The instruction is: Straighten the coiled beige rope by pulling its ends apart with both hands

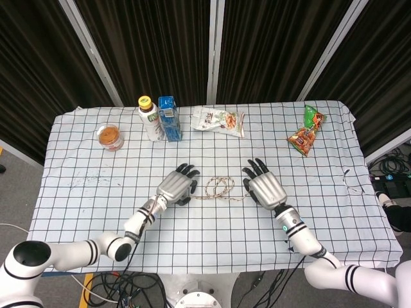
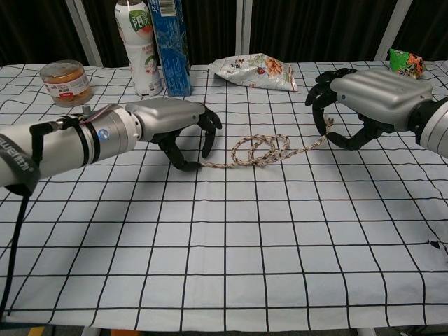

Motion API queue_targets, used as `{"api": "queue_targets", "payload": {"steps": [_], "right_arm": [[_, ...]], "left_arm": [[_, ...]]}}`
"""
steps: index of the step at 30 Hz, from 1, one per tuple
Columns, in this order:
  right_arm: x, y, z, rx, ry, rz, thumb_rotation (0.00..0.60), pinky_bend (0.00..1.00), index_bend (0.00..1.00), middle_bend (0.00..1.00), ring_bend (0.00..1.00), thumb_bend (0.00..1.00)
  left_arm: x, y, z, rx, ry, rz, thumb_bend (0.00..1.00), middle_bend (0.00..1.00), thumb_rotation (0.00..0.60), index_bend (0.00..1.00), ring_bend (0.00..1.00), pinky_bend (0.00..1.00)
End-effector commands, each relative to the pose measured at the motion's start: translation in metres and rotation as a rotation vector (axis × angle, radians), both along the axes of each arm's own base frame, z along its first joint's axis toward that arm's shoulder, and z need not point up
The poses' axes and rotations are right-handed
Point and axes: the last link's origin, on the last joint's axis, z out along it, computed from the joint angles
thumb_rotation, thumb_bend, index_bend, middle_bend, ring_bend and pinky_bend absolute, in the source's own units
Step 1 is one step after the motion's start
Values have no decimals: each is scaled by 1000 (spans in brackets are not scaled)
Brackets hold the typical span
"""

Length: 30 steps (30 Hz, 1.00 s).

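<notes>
Tabletop (image 1: 77, 186) w/ black-grid white cloth fills both views. Right hand (image 2: 364, 98) hangs over the rope's right end, fingers curled down, end pinched betw. thumb and a finger, lifted slightly off the cloth. Left hand (image 2: 171, 122) low at the rope's left end, fingertips (image 2: 187, 165) touching the cloth right at the end; can't tell if it's actually grasped. Blue carton (image 1: 169, 118) and white bottle (image 1: 149, 118), yellow cap, stand side by side at the back. Snack bag (image 1: 219, 120) lies flat back centre; orange-green packet (image 1: 308, 131) back right. Small jar (image 1: 110, 136) back left. Beige rope (image 2: 260, 150) lies mid-tabletop betw. the hands, loosely looped in the centre, left tail straight on the cloth.
</notes>
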Motion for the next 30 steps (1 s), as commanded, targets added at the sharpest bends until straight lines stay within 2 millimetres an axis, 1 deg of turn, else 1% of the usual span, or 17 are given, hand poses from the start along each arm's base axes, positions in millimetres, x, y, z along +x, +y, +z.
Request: {"api": "queue_targets", "payload": {"steps": [1,8,14,27,30], "right_arm": [[0,0,0,0,1,0,600,0,664,193,0,670],[-1,-1,0,0,-2,-4,600,0,664,192,0,672],[-2,-1,0,-2,-1,-7,600,0,664,192,0,671],[-4,-1,-1,1,-2,-15,600,0,665,192,0,672],[-5,-1,-1,1,-2,-18,600,0,665,192,0,685]], "left_arm": [[0,-1,-1,-3,1,1,293,123,600,516,0,0],[4,-3,-4,-10,4,-10,300,123,600,516,0,0],[3,-2,-6,-11,12,-3,316,124,600,527,0,0],[2,-3,-9,-13,26,-7,387,123,600,551,0,0],[1,-2,-9,-10,29,-8,407,123,600,552,0,0]]}}
